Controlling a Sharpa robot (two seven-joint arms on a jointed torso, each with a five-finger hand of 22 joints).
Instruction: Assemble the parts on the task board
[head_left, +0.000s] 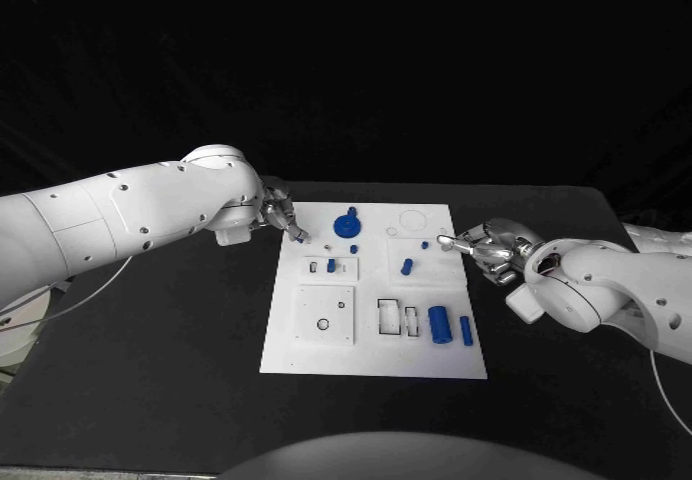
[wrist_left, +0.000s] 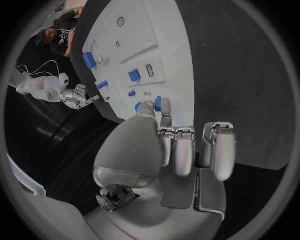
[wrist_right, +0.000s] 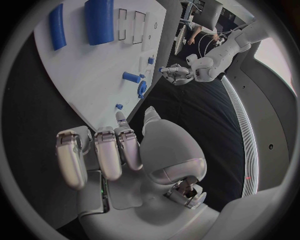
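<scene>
1. Reach is the deciding matter: the small blue peg (head_left: 426, 242) stands near the far right part of the task board (head_left: 372, 360), and the right hand (head_left: 488, 246) sits at the board's right edge just beside it, with one finger stretched toward the peg. The peg lies inboard of that fingertip, toward the board's middle.
2. Right hand's state: fingers curled together with a forefinger and thumb extended; it seems to hold nothing, though the right wrist view is too cramped to say whether the fingertip touches the peg.
3. Left hand (head_left: 283, 220) hovers over the far left corner of the board, fingers bunched downward, tips at a small blue piece (head_left: 346, 224). From the left wrist view that piece appears to be gripped between thumb and finger.
4. Other parts: a short blue cylinder (head_left: 408, 266) lies right of the board's middle, its long axis running roughly far to near. A small blue block (head_left: 332, 265) stands in a slot on the left half. Near the near right corner, a thick blue cylinder (head_left: 440, 325) and a thin blue bar (head_left: 466, 330) lie side by side, long axes far to near.
5. Nothing stands between the right fingertip and the peg; the short cylinder lies nearer the robot and should be clear of a move there.
</scene>
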